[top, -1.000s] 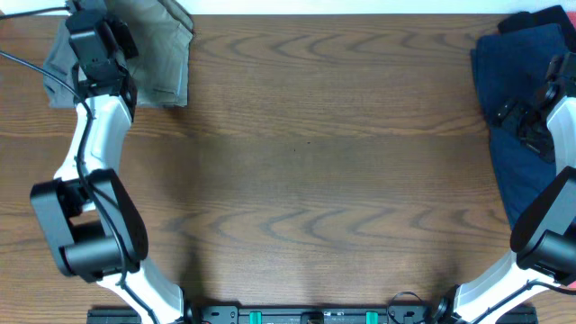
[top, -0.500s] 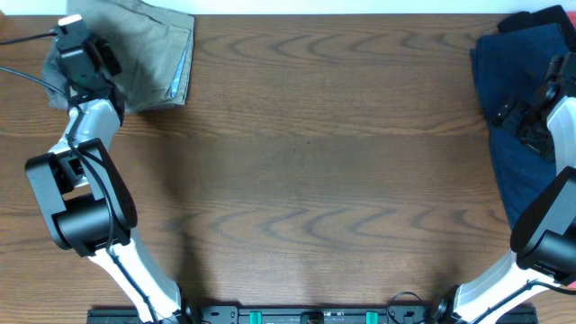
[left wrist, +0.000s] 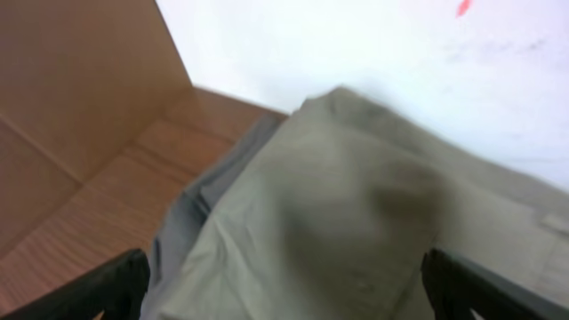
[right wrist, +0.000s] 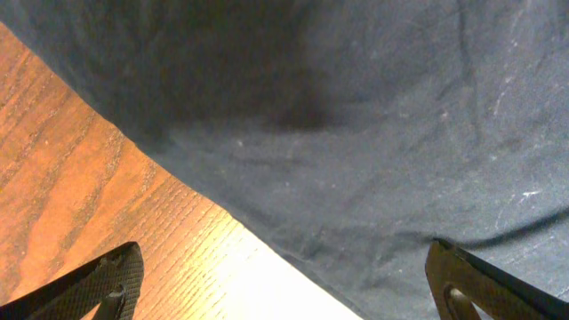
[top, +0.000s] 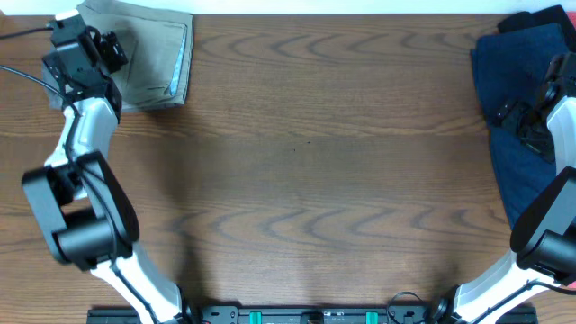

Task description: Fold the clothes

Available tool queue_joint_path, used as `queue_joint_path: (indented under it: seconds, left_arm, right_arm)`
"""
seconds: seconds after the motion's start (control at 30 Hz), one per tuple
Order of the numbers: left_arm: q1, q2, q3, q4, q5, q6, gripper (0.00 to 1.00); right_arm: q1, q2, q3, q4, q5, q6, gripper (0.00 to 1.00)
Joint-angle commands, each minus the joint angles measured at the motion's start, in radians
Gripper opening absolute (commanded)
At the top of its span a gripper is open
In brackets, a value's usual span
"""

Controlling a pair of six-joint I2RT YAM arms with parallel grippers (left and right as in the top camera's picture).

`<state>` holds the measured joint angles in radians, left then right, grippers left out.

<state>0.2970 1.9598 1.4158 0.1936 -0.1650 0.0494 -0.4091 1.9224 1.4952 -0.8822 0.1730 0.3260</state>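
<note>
My left pincer [left wrist: 293,289] hangs apart and empty over the khaki shorts [top: 153,54] at the surface's [top: 306,162] far-left corner. My right pincer [right wrist: 284,284], likewise apart, hangs over the navy shorts [top: 513,135] at the right edge. Both are probably light, limp cotton, so pinch a waistband or hem edge.
</note>
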Motion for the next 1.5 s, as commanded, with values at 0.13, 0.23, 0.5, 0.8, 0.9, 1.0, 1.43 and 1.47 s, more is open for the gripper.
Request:
queue_joint_path:
  seconds: [0.13, 0.23, 0.5, 0.8, 0.9, 1.0, 1.43, 1.47]
  left_arm:
    - [-0.048, -0.257, 0.029, -0.278, 0.056, -0.255, 0.98]
    - [-0.049, -0.342, 0.029, -0.414, 0.214, -0.343, 0.98]
    - [-0.05, -0.521, 0.021, -0.877, 0.465, -0.444, 0.98]
    - [-0.056, -0.783, -0.312, -1.038, 0.471, -0.395, 0.98]
    - [-0.056, -0.92, -0.453, -1.035, 0.472, -0.395, 0.98]
    - [-0.056, -1.028, -0.543, -1.049, 0.471, -0.395, 0.98]
    - [-0.056, -1.114, -0.599, -1.083, 0.471, -0.395, 0.98]
    - [-0.056, -1.112, -0.599, -1.083, 0.471, -0.395, 0.98]
  right_arm:
    - [-0.009, -0.002, 0.01, -0.001, 0.006, 0.01, 0.99]
    - [-0.01, -0.002, 0.01, -0.001, 0.006, 0.01, 0.99]
    - [-0.01, -0.002, 0.01, -0.001, 0.006, 0.01, 0.99]
    - [-0.01, -0.002, 0.01, -0.001, 0.006, 0.01, 0.99]
    - [-0.01, -0.002, 0.01, 0.0, 0.006, 0.01, 0.99]
    - [-0.01, -0.002, 0.01, -0.001, 0.006, 0.01, 0.99]
    - [-0.009, -0.002, 0.01, -0.001, 0.006, 0.01, 0.99]
    - [-0.009, -0.002, 0.01, -0.001, 0.006, 0.01, 0.99]
